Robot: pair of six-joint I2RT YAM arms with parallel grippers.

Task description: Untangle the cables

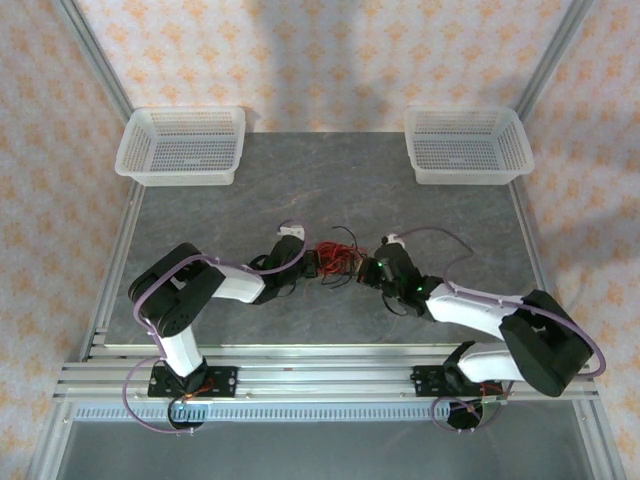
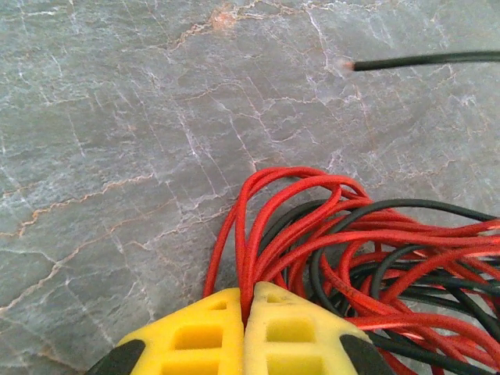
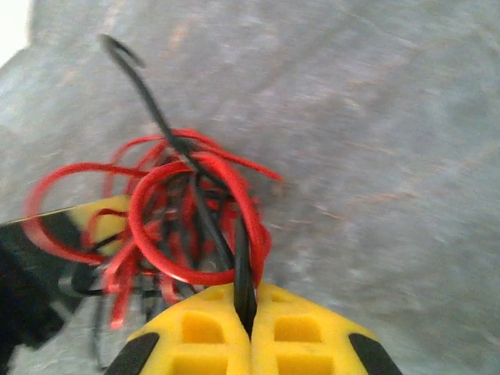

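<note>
Left gripper (image 2: 244,332): pinching red cables (image 2: 391,233), fingers pressing together.
Right gripper (image 3: 250,328): pinching black cable (image 3: 242,266), fingers pressing together.
Tangle (image 1: 338,262): lying on table (image 1: 450,220), at right gripper's 9 o'clock.

The bench (image 1: 330,190) is a dark grey, stone-patterned slab veined with pale cracks and edged by aluminium rails. Two white perforated plastic baskets sit at its far corners, well apart: the left basket (image 1: 182,145) and the right basket (image 1: 467,145). Near the middle, toward the near side, the cables (image 1: 338,262) lie in one knotted heap of thin red and black loops, and in the left wrist view a loose black strand (image 2: 422,59) stretches over the bare surface beyond the heap.
</note>
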